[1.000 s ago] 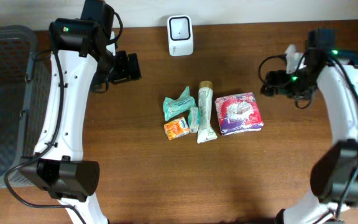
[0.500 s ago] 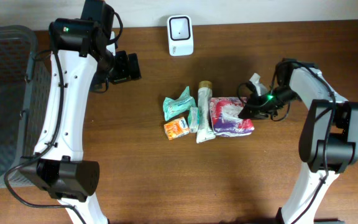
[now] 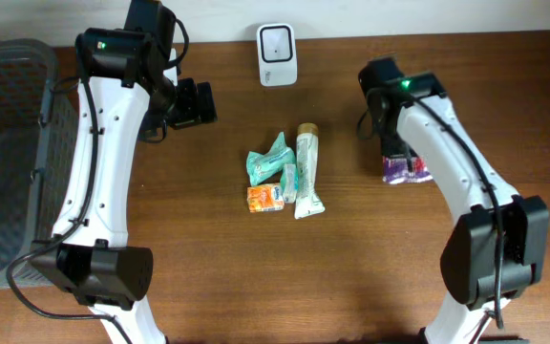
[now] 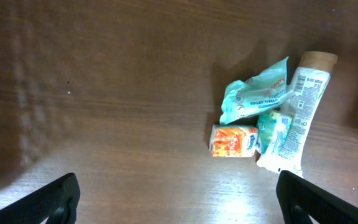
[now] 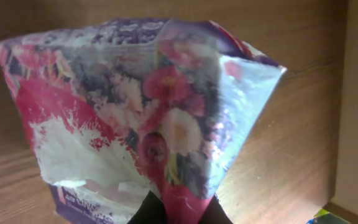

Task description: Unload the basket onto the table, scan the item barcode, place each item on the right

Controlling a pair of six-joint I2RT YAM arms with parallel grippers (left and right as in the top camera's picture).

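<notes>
Over the surface (image 3: 208, 277), right of the barcode scanner (image 3: 277, 53) and toward the robot's side, well apart: floral tissue pack (image 5: 135, 106). Right jaws were pinched shut on just a fold of its wrapper. Risk: film could slip or tear and the pack drop. No barcode was in view, so the wrong face could reach the scanner. Left jaws were wide open, empty, left of the scanner. The tube (image 3: 306, 167) lay robot-side of the scanner; a low pass could clip it.

Floral pack (image 5: 135, 112) — pink-purple film, crumpled, pinched at one edge
</notes>
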